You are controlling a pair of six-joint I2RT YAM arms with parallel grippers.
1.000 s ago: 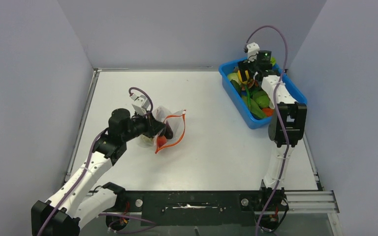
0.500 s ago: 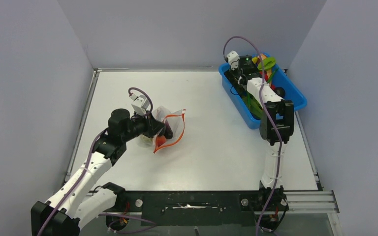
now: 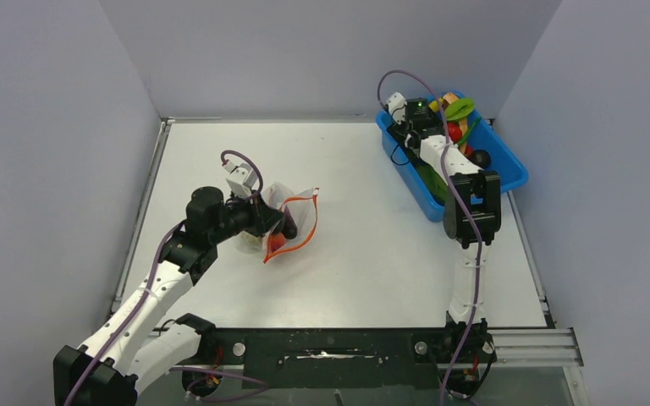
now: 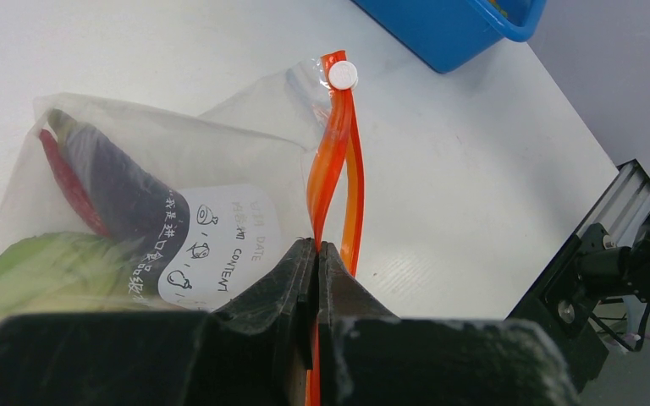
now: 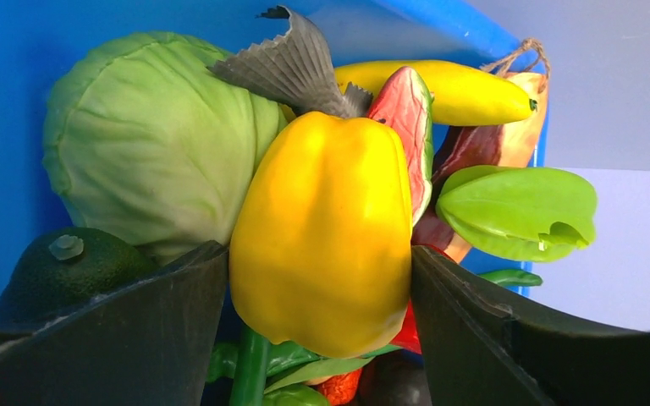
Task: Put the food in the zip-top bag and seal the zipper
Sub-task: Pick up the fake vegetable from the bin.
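Observation:
The zip-top bag [image 4: 220,161] lies crumpled left of the table's middle, also seen from above as the bag [image 3: 303,213]. A purple eggplant [image 4: 118,190], a red chili [image 4: 63,178] and a green round piece [image 4: 42,271] of food show through it. My left gripper [image 4: 317,247] is shut on one band of the orange zipper [image 4: 336,152], and the mouth gapes beside it. My right gripper [image 5: 318,262] is down in the blue tub [image 3: 508,173], its fingers closing in on both sides of a yellow pepper [image 5: 322,211].
More toy food fills the tub around the pepper: a green cabbage [image 5: 148,144], a banana [image 5: 444,89], a green starfruit [image 5: 516,207], an avocado [image 5: 68,262] and a grey fish tail [image 5: 292,68]. Grey walls enclose the table on three sides.
My right arm turned and came down a little, and its jaws are closing in around the yellow pepper. The left arm and the bag have stayed still.

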